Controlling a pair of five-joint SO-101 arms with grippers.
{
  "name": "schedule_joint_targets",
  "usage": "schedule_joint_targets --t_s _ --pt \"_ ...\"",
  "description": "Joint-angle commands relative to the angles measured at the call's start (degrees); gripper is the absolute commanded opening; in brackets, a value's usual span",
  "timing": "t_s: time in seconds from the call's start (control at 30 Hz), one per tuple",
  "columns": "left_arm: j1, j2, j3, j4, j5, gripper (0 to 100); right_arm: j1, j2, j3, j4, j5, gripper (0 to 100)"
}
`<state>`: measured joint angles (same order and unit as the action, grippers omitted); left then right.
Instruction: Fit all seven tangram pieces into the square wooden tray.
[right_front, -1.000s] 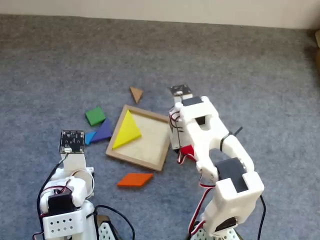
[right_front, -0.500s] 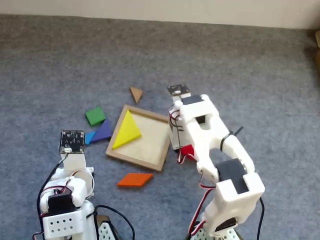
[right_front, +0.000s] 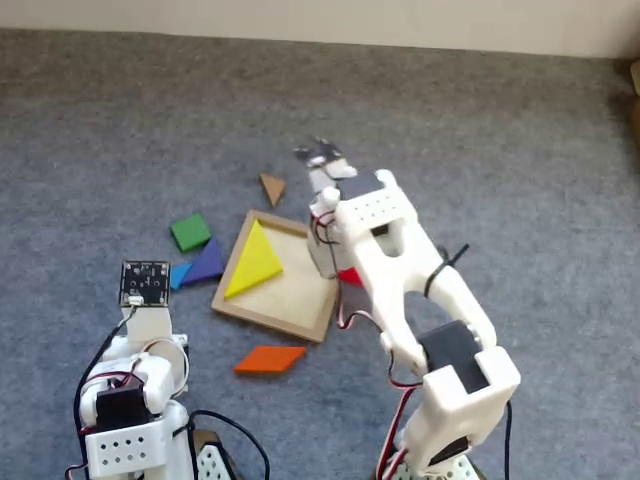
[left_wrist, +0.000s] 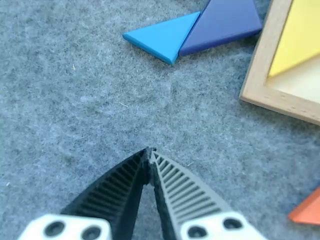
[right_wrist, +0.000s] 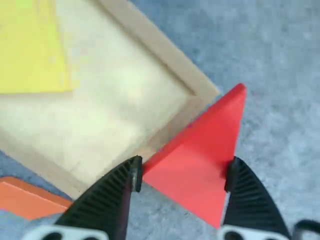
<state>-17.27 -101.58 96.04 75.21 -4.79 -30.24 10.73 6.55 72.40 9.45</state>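
Both wrist views tell it: nearest us the left gripper sits pinched closed on nothing, while the right gripper clamps the red triangle over the right rim of the wooden tray. Bare tray floor lies to the right of the yellow triangle.

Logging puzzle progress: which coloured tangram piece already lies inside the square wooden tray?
The yellow triangle: it alone lies inside the square wooden tray. The right gripper holds the red triangle; the rest lie on grey carpet.
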Motion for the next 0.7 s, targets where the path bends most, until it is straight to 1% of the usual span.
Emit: schedule_joint_targets --t_s 0.0,0.17,0.3,0.4,0.67 --pt "-1.0 -3.5 1.2 0.4 -0.3 1 -2.7 -3.6 -6.5 0.8 2.7 17.8" --pt "-1.0 -3.5 1.2 0.4 -0.3 1 -6.5 -3.4 -8.4 0.0 9.8 17.8" --pt "-1.0 -3.5 1.2 0.4 -0.3 1 -8.3 -3.4 -8.0 -5.3 14.9 17.8" --pt "-1.0 -3.5 1.2 0.4 -0.3 1 -8.8 -2.9 -6.9 -9.8 16.7 17.8" --pt "-1.0 -3.5 1.2 0.4 -0.3 1 -8.6 3.1 -5.9 -10.2 19.3 17.8"
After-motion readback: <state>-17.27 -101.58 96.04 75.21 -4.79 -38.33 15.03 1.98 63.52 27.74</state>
